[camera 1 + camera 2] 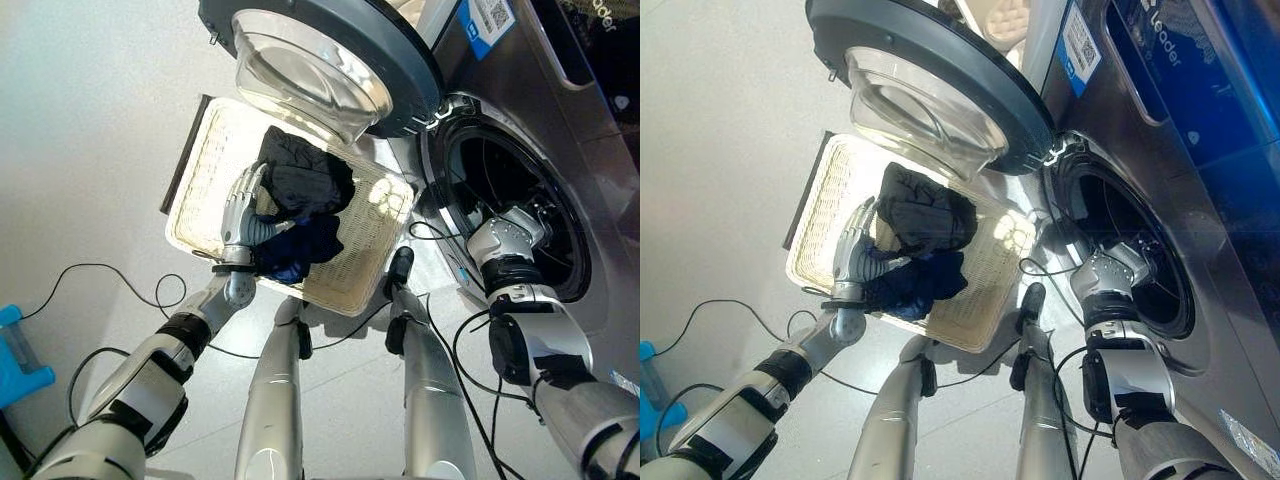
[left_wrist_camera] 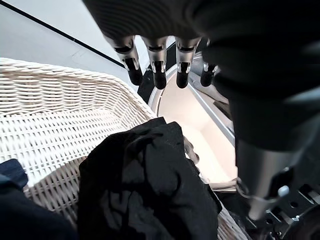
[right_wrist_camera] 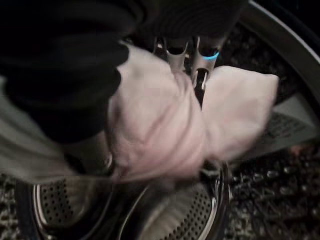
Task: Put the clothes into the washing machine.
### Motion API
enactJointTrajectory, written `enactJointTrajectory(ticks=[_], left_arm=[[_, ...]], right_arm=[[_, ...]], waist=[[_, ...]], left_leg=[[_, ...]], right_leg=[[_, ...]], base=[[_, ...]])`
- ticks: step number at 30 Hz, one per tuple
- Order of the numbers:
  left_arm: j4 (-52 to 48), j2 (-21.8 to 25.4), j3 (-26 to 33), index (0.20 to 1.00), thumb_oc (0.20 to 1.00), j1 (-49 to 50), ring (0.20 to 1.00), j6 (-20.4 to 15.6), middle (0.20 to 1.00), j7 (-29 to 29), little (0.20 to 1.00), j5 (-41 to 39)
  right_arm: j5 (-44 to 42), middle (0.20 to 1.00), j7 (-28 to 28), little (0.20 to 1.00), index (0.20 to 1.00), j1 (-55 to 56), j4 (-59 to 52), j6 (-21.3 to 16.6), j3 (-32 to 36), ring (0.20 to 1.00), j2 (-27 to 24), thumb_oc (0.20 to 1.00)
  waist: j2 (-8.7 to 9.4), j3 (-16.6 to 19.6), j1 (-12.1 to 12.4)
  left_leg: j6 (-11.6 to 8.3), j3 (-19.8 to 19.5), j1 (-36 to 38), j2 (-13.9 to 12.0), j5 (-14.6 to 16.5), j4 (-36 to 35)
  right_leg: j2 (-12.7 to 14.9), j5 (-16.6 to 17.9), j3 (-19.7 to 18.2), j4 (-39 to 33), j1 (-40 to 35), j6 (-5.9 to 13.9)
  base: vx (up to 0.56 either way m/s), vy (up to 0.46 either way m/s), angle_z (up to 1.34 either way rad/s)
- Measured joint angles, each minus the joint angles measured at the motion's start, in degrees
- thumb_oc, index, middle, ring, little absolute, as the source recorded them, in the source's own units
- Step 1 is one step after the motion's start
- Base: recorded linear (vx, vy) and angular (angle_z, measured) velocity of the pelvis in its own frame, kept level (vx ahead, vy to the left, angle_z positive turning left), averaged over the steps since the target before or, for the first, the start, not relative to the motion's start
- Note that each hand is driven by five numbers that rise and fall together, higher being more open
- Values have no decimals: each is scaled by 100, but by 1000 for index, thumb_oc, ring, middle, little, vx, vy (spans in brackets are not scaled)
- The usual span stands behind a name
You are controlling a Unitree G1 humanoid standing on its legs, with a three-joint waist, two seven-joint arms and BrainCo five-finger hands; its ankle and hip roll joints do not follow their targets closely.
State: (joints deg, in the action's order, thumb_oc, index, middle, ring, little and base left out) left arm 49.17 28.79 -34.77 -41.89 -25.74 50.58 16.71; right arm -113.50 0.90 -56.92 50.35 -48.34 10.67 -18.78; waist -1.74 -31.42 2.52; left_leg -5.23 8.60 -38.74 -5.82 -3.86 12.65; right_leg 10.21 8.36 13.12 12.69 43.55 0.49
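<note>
A pale pink cloth (image 3: 165, 135) is bunched against the robot's right hand (image 3: 195, 65), whose fingers are opening to release it inside the perforated steel drum (image 3: 165, 220) of the washing machine (image 1: 560, 130); from the head views the right wrist reaches through the round opening (image 1: 1130, 250), the hand itself hidden within. Two more garments lie in the white wicker basket (image 1: 215, 150) on the floor (image 1: 90, 120) beside the machine: a black garment (image 1: 300, 180) heaped toward the machine's side and a dark blue garment (image 1: 300, 250) just beside it, nearer the robot, the two touching. The left hand (image 1: 240, 210) hovers over the basket with its fingers straight and apart, holding nothing, its fingertips just beside the black garment; the left wrist view shows the dark tips (image 2: 159, 80) in a row above the black heap and the woven basket wall. The machine's round door (image 1: 330, 50), with its bulging glass bowl, stands swung open above the basket's far edge. A blue object (image 1: 20, 360) sits on the floor at the robot's far left, well apart from the basket.
</note>
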Motion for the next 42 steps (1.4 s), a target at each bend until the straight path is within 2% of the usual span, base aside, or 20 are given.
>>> enactJointTrajectory(ticks=[4,9,14,16,19,22,26,34,40,42], left_arm=[[0,10,-4,1000,1000,-32,1000,-12,1000,-42,1000,1],[5,11,-27,1000,1000,-176,1000,74,1000,-202,1000,5],[279,67,-575,1000,1000,-434,1000,978,1000,-640,1000,54],[463,122,-810,1000,1000,-531,1000,1489,1000,-906,1000,43],[689,156,-971,1000,1000,-664,1000,1980,1000,-1113,1000,41],[830,161,-1092,1000,1000,-850,1000,2394,1000,-1234,1000,51],[997,148,-1385,1000,1000,-1215,1000,2727,1000,-1350,1000,259],[1327,161,-2257,1000,1000,-1981,1000,3402,1000,-1574,1000,960],[1480,170,-2503,1000,1000,-2124,1000,3550,1000,-1568,1000,1257],[1508,200,-2667,1000,1000,-2215,1000,3599,1000,-1642,1000,1615]], right_arm=[[0,1000,11,1000,1000,0,148,113,-2,1000,-43,1000],[0,1000,241,1000,1000,5,408,571,-15,1000,-265,1000],[0,1000,428,1000,1000,-12,898,1037,-417,1000,-405,1000],[2,1000,630,1000,1000,-7,1196,1303,-647,1000,-488,1000],[1,1000,838,1000,1000,17,1382,1432,-952,1000,-507,1000],[17,1000,1037,1000,1000,34,1342,1563,-963,1000,-464,1000],[26,1000,1246,1000,1000,81,1300,1685,-1047,1000,-441,1000],[26,1000,1562,1000,1000,213,1035,2015,-1336,1000,-226,1000],[27,1000,1859,1000,1000,495,610,2056,-1611,1000,-1,1000],[27,1000,1879,1000,1000,599,520,2053,-1647,1000,0,1000]], waist=[[0,0,-20],[0,0,-20],[-1,1,-34],[-1,1,-43],[-1,1,-74],[-1,1,-167],[0,1,-188],[3,2,-384],[10,6,-489],[16,9,-506]], left_leg=[[0,9,1,-2,0,-3],[2,12,4,-2,-1,-8],[4,28,7,-1,-3,-15],[9,52,6,1,-7,-40],[20,81,-1,8,-18,-91],[23,82,-8,9,-21,-128],[23,84,-51,9,-21,-148],[23,170,-327,-1,-19,-125],[22,221,-342,-3,-15,-142],[22,224,-392,-9,-17,-134]], right_leg=[[-2,1,-9,0,7,0],[-4,2,-12,0,8,0],[-3,4,-19,-2,15,1],[-3,7,-40,-6,37,4],[-5,7,-67,-8,85,5],[-8,7,-61,-35,91,7],[-12,8,-55,-58,129,11],[-26,28,-134,-37,460,7],[-35,38,-170,-49,499,12],[-41,47,-169,-55,538,12]], base=[[0,0,0],[0,0,0],[0,0,0],[2,10,-2],[2,0,-2],[0,0,0],[0,0,0],[4,12,-3],[6,18,-1],[0,0,0]])
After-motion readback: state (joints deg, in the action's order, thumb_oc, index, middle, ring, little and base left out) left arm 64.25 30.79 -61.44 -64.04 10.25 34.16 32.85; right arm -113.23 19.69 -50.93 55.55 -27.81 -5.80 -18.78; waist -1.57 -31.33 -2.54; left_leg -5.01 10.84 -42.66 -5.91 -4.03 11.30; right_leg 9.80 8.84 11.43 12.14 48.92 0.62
